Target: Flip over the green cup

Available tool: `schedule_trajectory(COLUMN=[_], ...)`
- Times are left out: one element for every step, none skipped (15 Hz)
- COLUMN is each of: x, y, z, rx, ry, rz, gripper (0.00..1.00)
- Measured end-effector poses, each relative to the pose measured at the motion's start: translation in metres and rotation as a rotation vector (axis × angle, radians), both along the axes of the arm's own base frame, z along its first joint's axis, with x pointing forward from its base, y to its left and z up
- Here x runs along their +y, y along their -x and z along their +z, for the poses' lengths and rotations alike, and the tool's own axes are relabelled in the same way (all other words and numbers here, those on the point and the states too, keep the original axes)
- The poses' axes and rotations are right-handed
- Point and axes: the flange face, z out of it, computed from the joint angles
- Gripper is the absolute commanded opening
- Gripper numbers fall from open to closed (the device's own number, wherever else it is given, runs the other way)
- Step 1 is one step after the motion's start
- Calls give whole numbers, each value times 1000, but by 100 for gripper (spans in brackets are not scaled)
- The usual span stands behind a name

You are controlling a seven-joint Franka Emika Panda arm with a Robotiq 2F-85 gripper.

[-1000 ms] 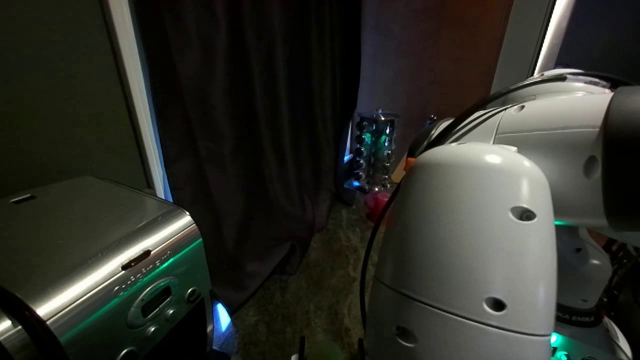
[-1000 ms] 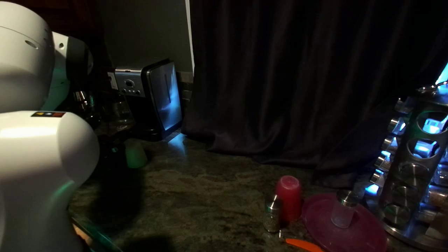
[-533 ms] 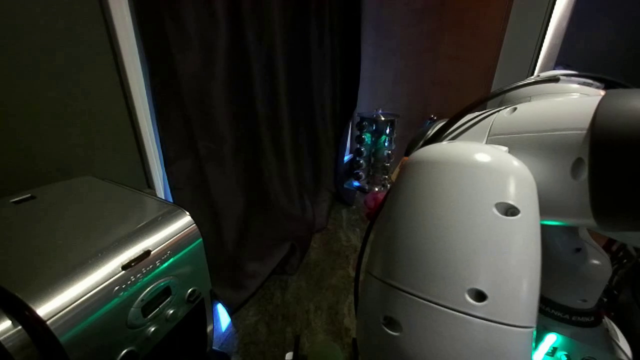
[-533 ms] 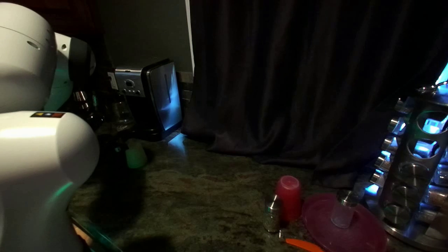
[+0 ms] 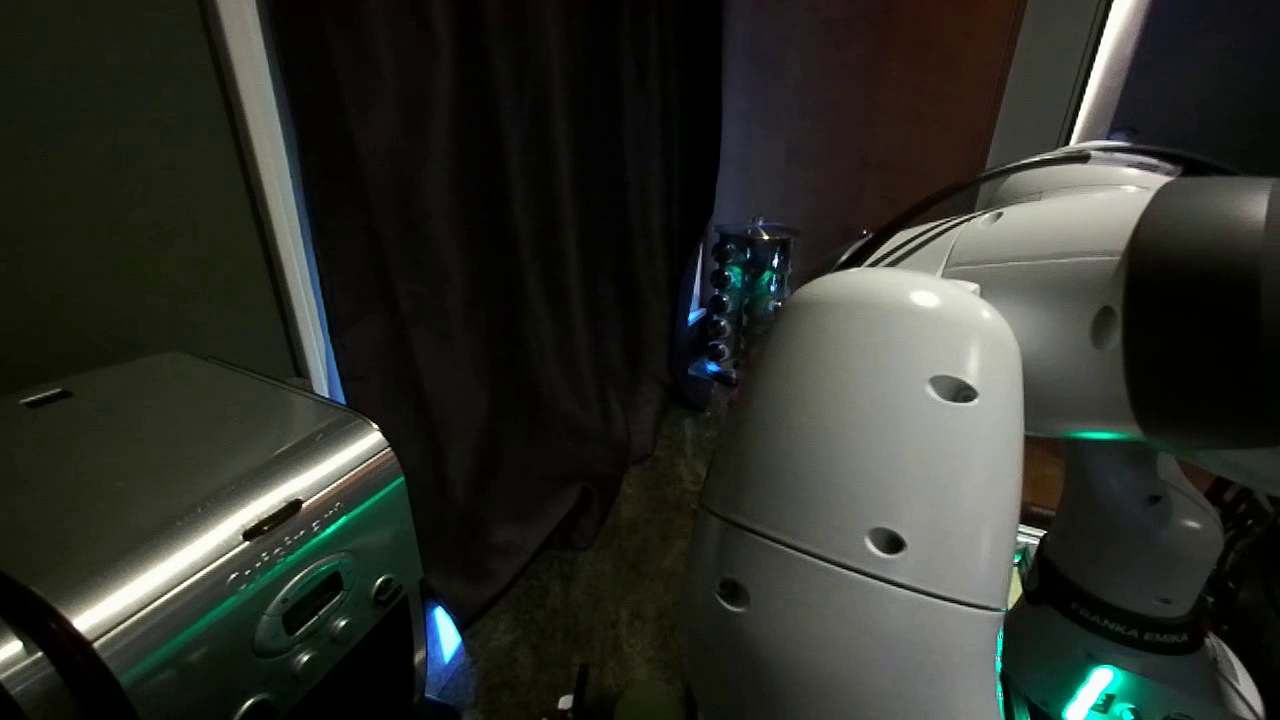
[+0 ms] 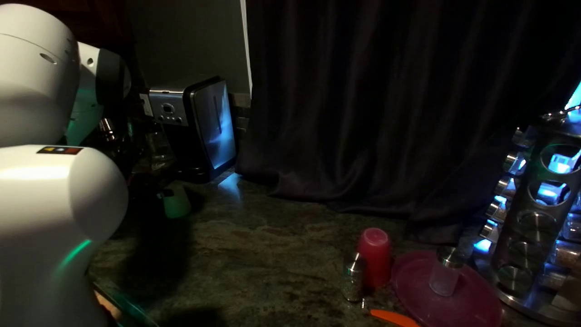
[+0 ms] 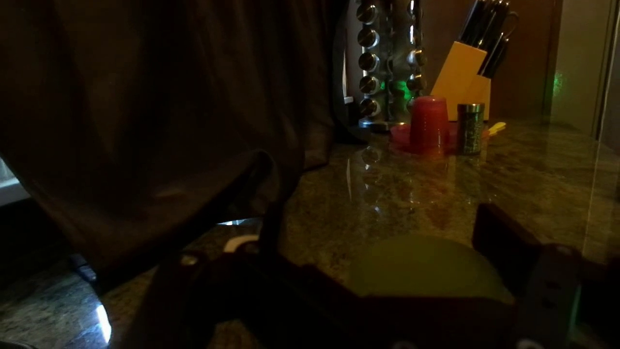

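The green cup [image 6: 178, 204] stands on the counter, narrower at its top than at its base in an exterior view. At the bottom edge of an exterior view only the dim top of the green cup [image 5: 648, 700] shows. In the wrist view the green cup [image 7: 426, 266] lies between the fingers of my gripper [image 7: 380, 218], which is open. The finger on the right of that view is close to the cup; a gap separates the left one from it. Whether the right finger touches cannot be told. The gripper's dark body hides the cup's lower part.
A coffee maker [image 6: 204, 127] stands behind the cup, near a dark curtain [image 6: 340, 113]. Farther along the counter are a red cup [image 7: 429, 123], a shaker [image 7: 470, 128], a pink plate [image 6: 454, 313], a spice rack [image 7: 387, 63] and a knife block [image 7: 460, 72].
In an exterior view the arm and the visible finger have shifted left. A finger now shows at the green cup's upper left edge. The cup itself has stayed in place.
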Motion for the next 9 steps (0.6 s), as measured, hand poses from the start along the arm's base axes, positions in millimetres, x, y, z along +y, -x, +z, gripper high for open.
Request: schedule_trajectory(x=[0, 0, 0, 0, 0, 0, 1, 1, 0], y=[-1, -2, -2, -2, -2, -3, -3, -3, -3], z=[0, 0, 0, 0, 0, -1, -1, -1, 0], rx=[0, 2, 4, 5, 6, 7, 8, 8, 8], ry=[-8, -12, -16, -17, -19, -21, -23, -23, -23], rz=[-2, -5, -8, -9, -10, -10, -10, -11, -11], gripper=[92, 70, 68, 61, 53, 43, 38, 35, 35])
